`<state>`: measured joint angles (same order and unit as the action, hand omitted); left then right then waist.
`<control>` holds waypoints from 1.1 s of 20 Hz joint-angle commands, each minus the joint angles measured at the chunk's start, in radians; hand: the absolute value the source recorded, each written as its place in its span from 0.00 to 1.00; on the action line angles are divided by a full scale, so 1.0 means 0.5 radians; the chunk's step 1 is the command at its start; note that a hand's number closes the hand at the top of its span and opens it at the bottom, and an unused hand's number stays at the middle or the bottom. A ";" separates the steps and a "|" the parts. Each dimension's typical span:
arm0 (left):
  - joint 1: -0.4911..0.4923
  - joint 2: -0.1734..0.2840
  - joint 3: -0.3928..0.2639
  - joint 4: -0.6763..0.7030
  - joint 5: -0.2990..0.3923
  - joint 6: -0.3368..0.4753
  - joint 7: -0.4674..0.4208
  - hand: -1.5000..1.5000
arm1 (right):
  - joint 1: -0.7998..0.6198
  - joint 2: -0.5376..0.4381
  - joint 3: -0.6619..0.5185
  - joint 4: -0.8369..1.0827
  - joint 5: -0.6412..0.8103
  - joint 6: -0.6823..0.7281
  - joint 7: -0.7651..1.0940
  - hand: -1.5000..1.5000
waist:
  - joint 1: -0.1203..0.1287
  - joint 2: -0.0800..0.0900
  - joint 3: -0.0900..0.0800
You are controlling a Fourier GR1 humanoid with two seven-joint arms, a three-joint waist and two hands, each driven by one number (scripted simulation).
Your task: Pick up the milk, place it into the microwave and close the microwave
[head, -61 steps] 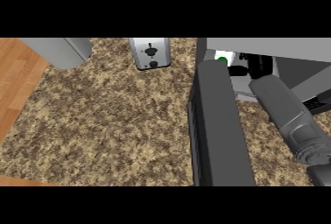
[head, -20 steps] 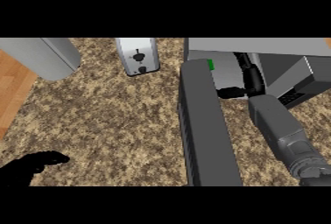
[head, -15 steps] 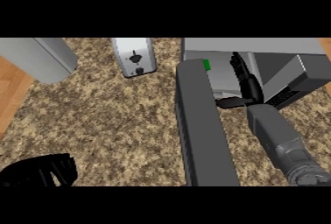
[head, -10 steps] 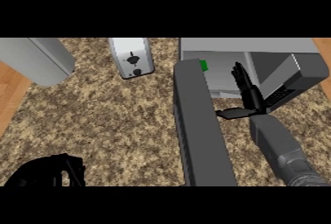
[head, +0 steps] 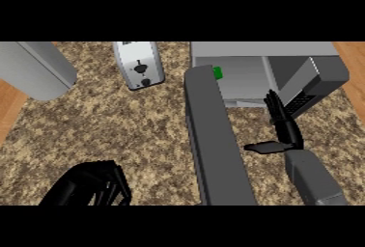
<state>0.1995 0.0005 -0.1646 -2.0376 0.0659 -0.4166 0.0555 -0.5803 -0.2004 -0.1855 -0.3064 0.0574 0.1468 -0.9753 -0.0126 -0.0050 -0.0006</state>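
Left hand (head: 89,185) rests low, fingers curled, holding nothing. Toaster (head: 139,64) stands at the counter's (head: 107,125) far edge. Microwave door (head: 214,144) hangs open. Milk (head: 217,73) (only a green patch shows) sits inside the microwave (head: 285,62). Right hand (head: 281,128) is empty, fingers straight, thumb out.

A kitchen: speckled granite counter (head: 107,135), toaster (head: 139,65), open microwave (head: 285,67)

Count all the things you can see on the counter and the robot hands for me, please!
Robot hand: 2, left and right
Toaster: 1
Microwave: 1, door open
Green-topped item behind the door: 1
Grey box at far left: 1
Total: 6
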 commanded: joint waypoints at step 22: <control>-1.101 -0.001 -0.978 1.947 -0.325 1.091 -0.722 1.00 | 1.076 -0.367 0.202 -1.349 -0.257 0.517 0.054 0.00 | -0.108 0.020 -0.006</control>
<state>-0.2852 0.0034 -0.5857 -1.2370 -0.1130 0.0157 -0.2183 -0.0828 -0.3663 -0.1045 -0.8940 -0.0405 0.2785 -0.9156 -0.0505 0.0000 -0.0025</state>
